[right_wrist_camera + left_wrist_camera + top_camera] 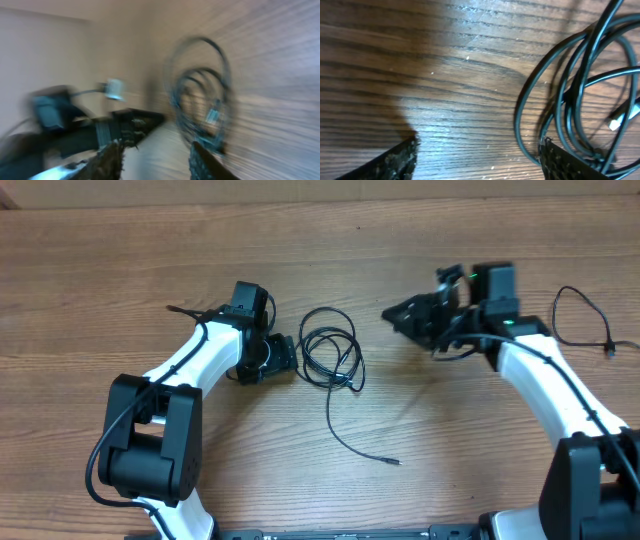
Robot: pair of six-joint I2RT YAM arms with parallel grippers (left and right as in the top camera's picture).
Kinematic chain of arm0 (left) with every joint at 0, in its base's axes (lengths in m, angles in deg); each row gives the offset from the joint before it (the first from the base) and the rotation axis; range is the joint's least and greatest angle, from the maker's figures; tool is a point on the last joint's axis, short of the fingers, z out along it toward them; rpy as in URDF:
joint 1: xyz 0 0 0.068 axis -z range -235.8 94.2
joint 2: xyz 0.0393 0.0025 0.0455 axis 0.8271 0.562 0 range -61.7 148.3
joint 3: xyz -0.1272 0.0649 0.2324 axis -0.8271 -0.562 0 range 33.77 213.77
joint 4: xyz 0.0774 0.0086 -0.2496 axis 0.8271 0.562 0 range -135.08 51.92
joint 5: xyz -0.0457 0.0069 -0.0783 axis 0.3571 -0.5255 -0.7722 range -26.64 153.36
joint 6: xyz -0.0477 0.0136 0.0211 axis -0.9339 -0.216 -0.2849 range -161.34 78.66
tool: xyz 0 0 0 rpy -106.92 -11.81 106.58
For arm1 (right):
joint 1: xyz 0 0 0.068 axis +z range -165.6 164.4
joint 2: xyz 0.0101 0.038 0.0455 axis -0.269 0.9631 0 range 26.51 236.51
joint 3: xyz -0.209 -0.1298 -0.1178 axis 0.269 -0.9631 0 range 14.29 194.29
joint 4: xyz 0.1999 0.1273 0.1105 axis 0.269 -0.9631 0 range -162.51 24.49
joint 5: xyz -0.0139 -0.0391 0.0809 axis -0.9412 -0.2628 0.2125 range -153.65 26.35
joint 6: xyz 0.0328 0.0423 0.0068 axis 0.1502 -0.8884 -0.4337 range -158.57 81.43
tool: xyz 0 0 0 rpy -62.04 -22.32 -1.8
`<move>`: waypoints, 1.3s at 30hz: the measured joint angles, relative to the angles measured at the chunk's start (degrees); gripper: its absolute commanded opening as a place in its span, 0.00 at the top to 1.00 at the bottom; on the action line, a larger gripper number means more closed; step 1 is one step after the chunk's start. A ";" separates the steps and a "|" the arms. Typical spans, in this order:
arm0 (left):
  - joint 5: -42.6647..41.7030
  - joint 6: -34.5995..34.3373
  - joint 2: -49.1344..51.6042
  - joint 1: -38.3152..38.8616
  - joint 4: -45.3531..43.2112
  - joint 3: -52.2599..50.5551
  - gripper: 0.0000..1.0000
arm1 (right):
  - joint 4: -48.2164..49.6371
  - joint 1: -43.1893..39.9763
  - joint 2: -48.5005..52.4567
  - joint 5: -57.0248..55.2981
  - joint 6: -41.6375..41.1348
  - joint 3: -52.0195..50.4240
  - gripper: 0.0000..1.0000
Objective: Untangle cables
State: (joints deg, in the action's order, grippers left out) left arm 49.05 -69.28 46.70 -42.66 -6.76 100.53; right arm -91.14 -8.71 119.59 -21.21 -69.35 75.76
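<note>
Well, the coiled cable [330, 350] lies near the middle of the table [450, 460]. It is several thin black loops stacked on one another, with a loose tail [331, 415] running off toward five o'clock to a small plug [396, 463]. A second cable [609, 345] rests well apart at the three o'clock edge, in an open curve.

My left pincer [280, 360] sits just beside the coil at its nine o'clock. In the left wrist view that pincer [477, 160] has its jaws spread wide over bare wood. One fingertip [570, 165] is right at the coil's [572, 100] outer strands, though I can't say whether it presses on them. My right pincer [395, 315] hangs at the coil's two o'clock. Its wrist view is badly smeared, but the two fingers [107, 160] show a gap with nothing between them, so I read that pincer [155, 160] as parted and empty.

I expect this cord to be very light and limp, with no stiffness to push against. A tug on one strand would likely drag the whole bundle across the table. The jacket looks smooth, so a thin strand may slip from a loose pinch.

I'd pin the outer loop at nine o'clock with the left and take the tail just short of the plug with the right. The plug could snag if it is pulled through the loops.
</note>
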 measured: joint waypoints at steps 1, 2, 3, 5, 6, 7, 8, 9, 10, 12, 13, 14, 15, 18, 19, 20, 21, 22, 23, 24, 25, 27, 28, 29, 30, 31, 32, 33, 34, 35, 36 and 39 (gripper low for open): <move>-0.22 -0.11 0.00 0.00 -0.07 0.00 0.19 | -1.49 1.92 0.00 -2.97 1.49 0.00 0.53; -0.39 -0.24 0.00 0.00 -0.13 0.00 0.20 | -2.89 3.52 0.00 -5.53 2.80 0.00 0.51; -0.63 -0.42 0.00 0.00 -0.31 0.00 0.21 | -4.17 5.03 0.00 -7.93 3.74 0.02 0.49; -1.05 -0.61 0.00 0.00 -0.92 0.00 0.21 | -6.73 7.69 0.00 -12.68 5.22 0.02 0.44; -1.27 -0.70 0.00 0.00 -1.31 0.00 0.21 | -7.74 8.81 0.00 -14.95 5.81 0.02 0.42; -1.38 -0.85 0.00 0.00 -1.77 -0.02 0.21 | -8.59 9.70 0.00 -17.11 6.19 0.02 0.40; -1.53 -0.92 0.00 0.00 -2.45 -0.04 0.21 | -9.11 10.34 0.00 -18.69 6.51 0.02 0.35; -1.55 -1.05 0.02 0.00 -3.30 -0.04 0.21 | -9.55 10.84 0.00 -20.06 6.78 0.02 0.28; -1.55 -1.09 0.07 0.00 -4.48 -0.09 0.23 | -9.88 11.26 0.00 -21.38 7.04 0.02 0.27; -1.55 -1.07 0.24 0.00 -7.52 -0.22 0.26 | -10.16 11.52 0.00 -23.19 7.23 0.02 0.25; -1.57 -1.03 0.37 0.00 -9.99 -0.26 0.28 | -10.19 11.52 0.00 -23.67 7.30 0.02 0.25; -1.57 -0.74 0.44 0.00 -12.20 -0.31 0.28 | -10.32 11.52 0.00 -24.24 7.32 0.02 0.25; -1.55 -0.31 0.50 0.00 -14.40 -0.31 0.28 | -10.38 11.52 0.00 -24.72 7.30 0.02 0.24; -1.53 2.38 0.50 0.24 -20.02 -0.42 0.28 | -10.43 11.52 0.00 -25.59 7.45 0.02 0.22; -1.51 3.32 0.50 0.44 -21.42 -0.42 0.28 | -10.43 11.52 0.00 -25.97 7.48 0.02 0.21; -1.44 4.26 0.50 0.81 -22.67 -0.42 0.30 | -10.43 11.52 0.00 -26.18 7.52 0.02 0.21; -1.27 4.76 0.50 1.22 -23.39 -0.42 0.32 | -10.43 11.52 0.00 -26.32 7.50 0.02 0.20; -0.92 5.44 0.50 1.81 -23.71 -0.42 0.34 | -10.43 11.52 0.00 -26.38 7.48 0.02 0.20; -0.15 5.84 0.50 2.49 -23.74 -0.42 0.35 | -10.47 11.52 0.00 -26.40 7.48 0.02 0.20; 0.76 6.10 0.50 3.37 -23.50 -0.42 0.37 | -10.47 11.52 0.00 -26.40 7.50 0.02 0.19; 1.73 6.45 0.50 4.09 -23.17 -0.42 0.38 | -10.40 11.52 0.00 -26.47 7.50 0.02 0.18; 4.02 7.02 0.50 5.62 -22.53 -0.42 0.41 | -10.47 11.52 0.00 -26.62 7.48 0.02 0.17; 5.25 7.13 0.50 6.32 -22.40 -0.42 0.43 | -10.45 11.52 0.00 -26.71 7.50 0.02 0.17; 6.75 7.17 0.50 6.93 -22.40 -0.42 0.43 | -10.45 11.50 0.00 -26.77 7.52 0.02 0.17; 8.33 7.19 0.50 7.50 -22.45 -0.42 0.43 | -10.47 11.52 0.00 -26.82 7.50 0.02 0.16; 9.55 7.15 0.50 7.89 -22.45 -0.42 0.43 | -10.47 11.52 0.00 -26.84 7.52 0.02 0.16; 10.78 7.02 0.50 8.15 -22.45 -0.42 0.43 | -10.60 11.52 0.00 -26.82 7.50 0.02 0.16; 12.07 6.75 0.50 8.24 -22.47 -0.42 0.43 | -10.71 11.52 0.00 -26.82 7.52 0.02 0.16; 13.33 6.29 0.50 8.24 -22.47 -0.42 0.43 | -10.86 11.52 0.00 -26.82 7.48 0.02 0.16; 15.08 5.42 0.52 8.20 -22.75 -0.44 0.43 | -11.02 11.52 0.00 -26.82 7.48 0.02 0.16; 15.41 5.33 0.55 8.20 -22.88 -0.44 0.43 | -11.04 11.50 0.00 -26.82 7.52 0.02 0.16; 17.09 4.24 1.40 8.20 -24.70 -0.44 0.44 | -11.06 11.52 0.00 -26.82 7.50 0.02 0.16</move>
State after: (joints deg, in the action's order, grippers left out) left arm 66.15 -65.04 48.10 -34.46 -31.45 100.09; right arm -102.20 2.81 119.59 -48.03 -61.86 75.78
